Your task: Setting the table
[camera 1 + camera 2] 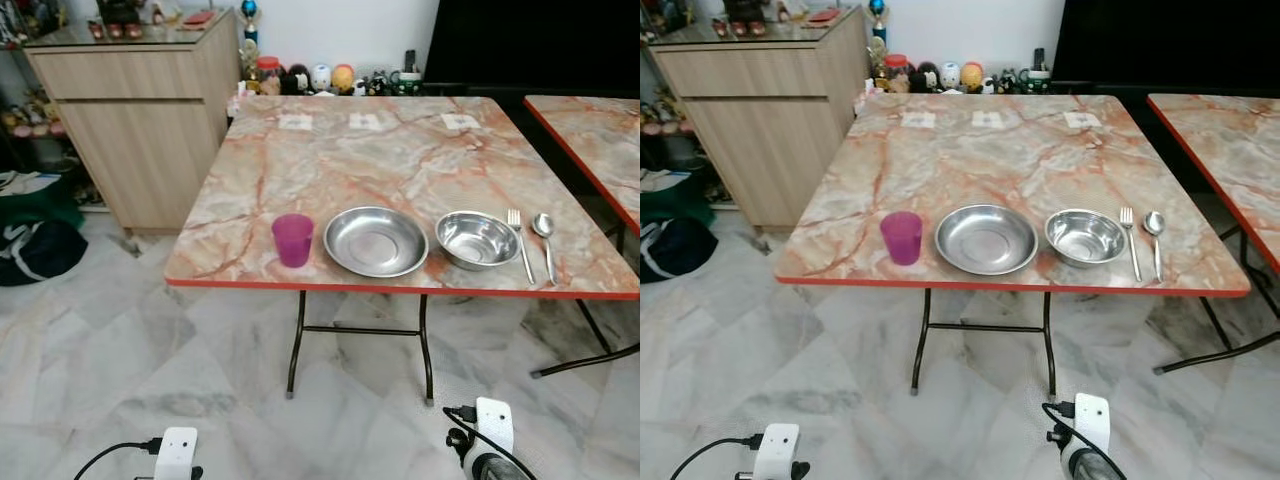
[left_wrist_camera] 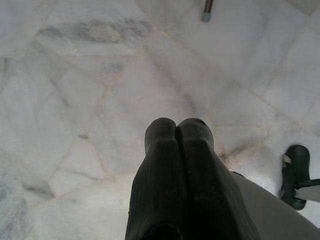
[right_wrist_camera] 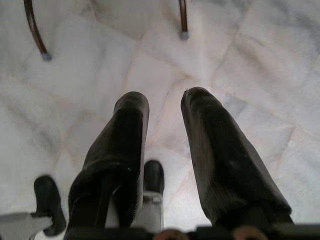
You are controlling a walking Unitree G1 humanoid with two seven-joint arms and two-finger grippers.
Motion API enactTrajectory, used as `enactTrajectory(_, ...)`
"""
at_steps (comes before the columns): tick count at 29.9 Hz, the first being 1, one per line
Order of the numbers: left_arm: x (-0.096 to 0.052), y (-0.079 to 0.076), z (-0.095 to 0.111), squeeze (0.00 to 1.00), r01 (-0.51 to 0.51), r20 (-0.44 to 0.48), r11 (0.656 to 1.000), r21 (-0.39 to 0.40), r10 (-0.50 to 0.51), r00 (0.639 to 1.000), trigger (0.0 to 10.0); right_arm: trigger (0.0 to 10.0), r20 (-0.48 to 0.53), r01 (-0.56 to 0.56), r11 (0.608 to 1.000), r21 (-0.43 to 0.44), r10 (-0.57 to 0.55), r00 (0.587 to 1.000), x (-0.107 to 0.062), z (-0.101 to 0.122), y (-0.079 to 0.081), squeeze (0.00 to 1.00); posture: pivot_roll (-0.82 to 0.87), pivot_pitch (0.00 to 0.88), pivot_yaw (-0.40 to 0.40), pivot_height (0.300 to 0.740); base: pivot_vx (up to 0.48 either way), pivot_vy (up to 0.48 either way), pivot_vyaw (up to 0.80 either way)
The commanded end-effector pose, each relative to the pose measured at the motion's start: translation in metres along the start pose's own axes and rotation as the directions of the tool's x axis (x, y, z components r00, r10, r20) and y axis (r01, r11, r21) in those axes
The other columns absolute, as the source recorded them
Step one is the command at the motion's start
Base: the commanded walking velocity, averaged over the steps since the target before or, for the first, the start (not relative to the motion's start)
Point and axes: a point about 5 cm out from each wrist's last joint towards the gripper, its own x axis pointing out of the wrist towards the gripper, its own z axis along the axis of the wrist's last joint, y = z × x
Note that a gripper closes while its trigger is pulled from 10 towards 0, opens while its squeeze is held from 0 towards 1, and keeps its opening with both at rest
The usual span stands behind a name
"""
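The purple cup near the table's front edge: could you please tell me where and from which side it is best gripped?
Probably grip the purple cup across its side wall, about mid-height, coming down from above. It stands upright with its mouth open. The plate sits close on its right, so the fingers should close front to back.

Both arms hung low, pointing down. The left gripper (image 2: 176, 131) had its two black fingers pressed tight together. The right gripper (image 3: 165, 107) had its fingers spread apart with nothing between them. Both wrists showed at the bottom of the head views.
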Motion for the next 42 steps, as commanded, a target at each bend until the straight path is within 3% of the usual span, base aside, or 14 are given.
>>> enactTrajectory(1,0.000,0.002,0.001,0.00,-0.002,0.000,1.000,0.003,0.002,1.000,10.0,10.0,-0.013,-0.002,1.000,0.017,0.002,1.000,-0.001,-0.004,0.000,0.00,0.05,0.000,-0.011,0.740,0.000,0.000,0.00)
enactTrajectory(15,-0.001,0.003,0.001,0.00,0.007,0.026,1.000,0.003,-0.007,1.000,10.0,10.0,0.036,-0.011,0.999,0.052,0.009,0.999,0.001,0.001,0.012,0.00,0.03,0.000,0.003,0.740,0.000,0.000,0.00)
enactTrajectory(19,-0.002,0.005,0.004,0.00,-0.003,0.075,1.000,-0.027,0.005,0.997,10.0,10.0,0.155,0.001,1.000,-0.022,0.003,0.988,-0.001,0.014,0.010,0.00,0.02,0.000,-0.007,0.740,0.000,0.000,0.00)
enactTrajectory(24,-0.003,0.010,0.006,0.00,-0.033,0.110,0.997,-0.065,0.040,0.993,10.0,10.0,0.262,-0.023,0.999,0.027,0.015,0.965,-0.001,0.030,0.013,0.00,0.01,0.000,-0.020,0.740,0.000,0.000,0.00)
enactTrajectory(26,-0.004,0.008,0.004,0.00,-0.030,0.113,0.998,-0.063,0.037,0.993,10.0,10.0,0.354,-0.047,0.998,0.050,0.027,0.935,-0.002,0.048,0.018,0.00,0.01,0.000,-0.030,0.740,0.000,0.000,0.00)
enactTrajectory(31,-0.005,0.007,0.002,0.00,-0.029,0.133,0.998,-0.055,0.036,0.990,10.0,10.0,0.420,-0.067,0.997,0.043,0.043,0.906,-0.005,0.058,0.022,0.00,0.02,0.000,-0.030,0.740,0.000,0.000,0.00)
enactTrajectory(32,-0.006,0.005,0.001,0.00,-0.018,0.150,0.999,-0.046,0.024,0.988,10.0,10.0,0.464,-0.074,0.997,0.031,0.051,0.884,-0.008,0.061,0.023,0.00,0.02,0.000,-0.026,0.740,0.000,0.000,0.00)
enactTrajectory(36,-0.009,0.006,-0.001,0.00,-0.025,0.190,0.999,-0.033,0.031,0.981,10.0,10.0,0.542,-0.092,0.996,0.007,0.073,0.837,-0.017,0.058,0.026,0.00,0.01,0.000,-0.018,0.740,0.000,0.000,0.00)
enactTrajectory(42,-0.010,0.012,-0.001,0.00,-0.045,0.206,0.997,-0.058,0.056,0.977,10.0,10.0,0.587,-0.106,0.993,-0.049,0.114,0.802,-0.026,0.058,0.027,0.00,0.01,0.000,-0.021,0.740,0.000,0.000,0.00)
